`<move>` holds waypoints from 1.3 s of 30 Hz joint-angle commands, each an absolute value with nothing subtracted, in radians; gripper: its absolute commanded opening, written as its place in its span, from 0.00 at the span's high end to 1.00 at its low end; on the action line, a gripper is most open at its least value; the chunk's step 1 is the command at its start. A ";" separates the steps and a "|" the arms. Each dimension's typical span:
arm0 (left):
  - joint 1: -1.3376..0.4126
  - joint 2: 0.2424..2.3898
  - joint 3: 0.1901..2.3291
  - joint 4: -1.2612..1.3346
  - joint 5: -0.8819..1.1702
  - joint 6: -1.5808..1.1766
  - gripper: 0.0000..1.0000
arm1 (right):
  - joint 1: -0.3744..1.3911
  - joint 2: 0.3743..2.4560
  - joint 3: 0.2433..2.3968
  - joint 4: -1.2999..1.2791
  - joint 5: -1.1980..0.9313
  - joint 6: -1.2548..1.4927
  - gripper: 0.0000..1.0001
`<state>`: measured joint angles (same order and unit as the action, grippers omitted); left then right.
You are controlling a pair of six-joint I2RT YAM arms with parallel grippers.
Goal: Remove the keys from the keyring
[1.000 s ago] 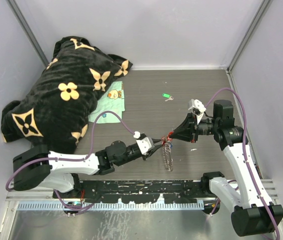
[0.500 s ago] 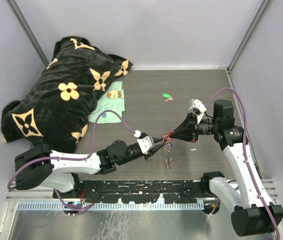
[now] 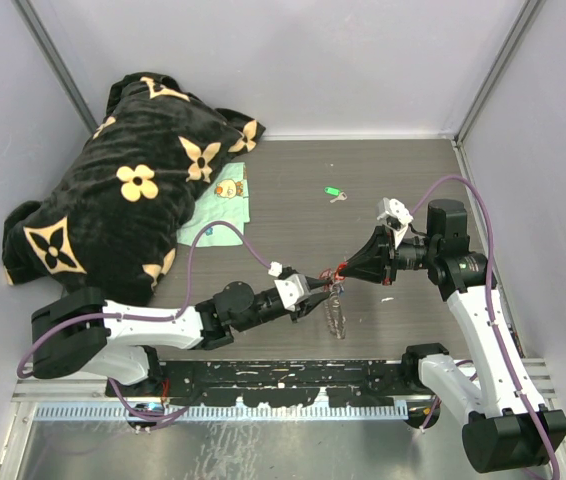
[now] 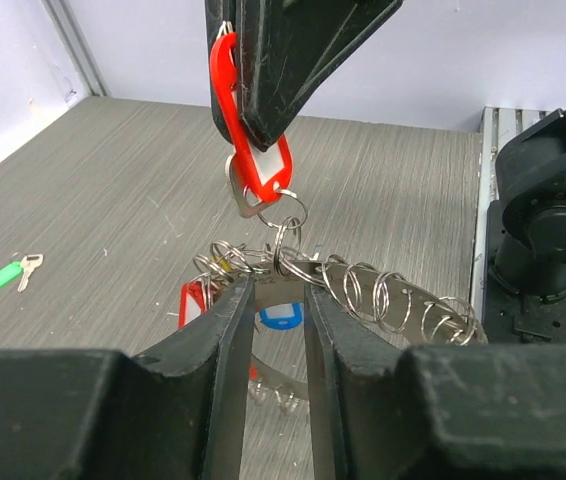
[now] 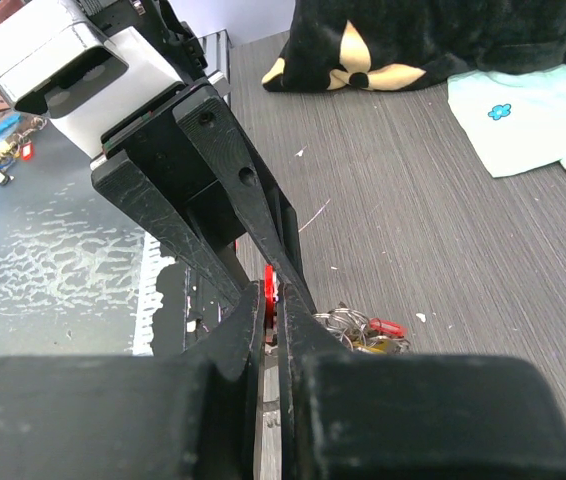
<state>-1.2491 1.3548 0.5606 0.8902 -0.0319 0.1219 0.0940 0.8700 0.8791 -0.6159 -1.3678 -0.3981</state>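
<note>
Seen from above, the keyring (image 3: 335, 312) hangs between the two arms, and a green-tagged key (image 3: 332, 191) lies well beyond it. The left wrist view shows the left gripper (image 4: 278, 292) partly open around the keyring, seemingly to anchor it under the red-tagged key (image 4: 256, 160). In the right wrist view, the right gripper (image 5: 271, 300) is clamped tight on that key's tag above the keyring, probably to pull it free.

No legible text or labels

Dark wood-grain table (image 3: 293, 170) filling the enclosure, pale lilac walls (image 3: 263, 60) closing in on three sides, slim aluminium posts (image 3: 56, 65) rising at the table's far corners, brushed metal ledge (image 3: 263, 445) running along its near edge, soft even light.
</note>
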 commanded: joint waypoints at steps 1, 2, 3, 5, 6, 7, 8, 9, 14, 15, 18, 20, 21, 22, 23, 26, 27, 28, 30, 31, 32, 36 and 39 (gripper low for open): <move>-1.253 1.336 0.595 0.994 -0.018 0.115 0.71 | 0.092 0.848 0.932 -0.595 -1.414 -0.408 0.99; -1.253 1.338 0.597 0.994 -0.015 0.115 0.71 | 0.090 0.847 0.933 -0.595 -1.415 -0.408 0.99; -1.254 1.340 0.601 0.993 -0.012 0.115 0.71 | 0.091 0.847 0.931 -0.595 -1.415 -0.408 0.99; -1.254 1.341 0.605 0.994 -0.012 0.115 0.71 | 0.091 0.847 0.930 -0.595 -1.414 -0.409 0.99; -1.253 1.342 0.607 0.994 -0.013 0.115 0.70 | 0.092 0.846 0.930 -0.595 -1.413 -0.408 0.99; -1.254 1.341 0.607 0.994 -0.016 0.117 0.70 | 0.091 0.846 0.930 -0.596 -1.413 -0.409 0.99; -1.253 1.342 0.609 0.994 -0.017 0.118 0.70 | 0.092 0.846 0.928 -0.595 -1.414 -0.409 0.99; -1.253 1.341 0.610 0.994 -0.019 0.119 0.71 | 0.091 0.846 0.928 -0.595 -1.415 -0.410 0.99; -1.255 1.344 0.621 0.994 -0.026 0.125 0.71 | 0.091 0.847 0.928 -0.595 -1.415 -0.410 0.99; -1.255 1.345 0.623 0.994 -0.029 0.126 0.71 | 0.091 0.845 0.928 -0.595 -1.416 -0.410 0.99; -1.256 1.349 0.627 0.994 -0.036 0.129 0.72 | 0.091 0.845 0.929 -0.595 -1.416 -0.409 0.99; -1.256 1.350 0.627 0.994 -0.041 0.130 0.75 | 0.090 0.845 0.928 -0.595 -1.418 -0.409 0.99; -1.255 1.351 0.629 0.993 -0.043 0.130 0.75 | 0.092 0.845 0.928 -0.596 -1.419 -0.408 0.99; -1.255 1.350 0.629 0.993 -0.044 0.130 0.76 | 0.092 0.844 0.928 -0.595 -1.419 -0.409 0.99; -1.254 1.352 0.630 0.992 -0.045 0.131 0.76 | 0.091 0.844 0.928 -0.596 -1.419 -0.409 0.99; -1.255 1.352 0.636 0.983 -0.049 0.132 0.78 | 0.090 0.844 0.929 -0.595 -1.419 -0.409 0.99; -1.255 1.354 0.639 0.979 -0.048 0.133 0.79 | 0.090 0.844 0.929 -0.595 -1.419 -0.409 0.99; -1.256 1.354 0.641 0.974 -0.049 0.133 0.81 | 0.092 0.844 0.930 -0.595 -1.419 -0.409 0.99; -1.256 1.355 0.643 0.968 -0.047 0.135 0.82 | 0.091 0.843 0.930 -0.596 -1.420 -0.410 0.99; -1.257 1.356 0.644 0.966 -0.047 0.136 0.82 | 0.090 0.844 0.930 -0.595 -1.419 -0.410 0.99; -1.257 1.355 0.645 0.963 -0.046 0.137 0.83 | 0.092 0.843 0.928 -0.596 -1.420 -0.410 0.99; -1.256 1.355 0.650 0.952 -0.039 0.138 0.84 | 0.091 0.844 0.929 -0.595 -1.419 -0.410 0.99; -1.257 1.354 0.654 0.934 -0.035 0.139 0.85 | 0.091 0.843 0.930 -0.597 -1.419 -0.410 0.99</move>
<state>-1.2503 1.3560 0.6071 0.9058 -0.0296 0.1215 0.0940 0.8700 0.8791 -0.6159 -1.3735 -0.3981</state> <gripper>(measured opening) 0.156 0.089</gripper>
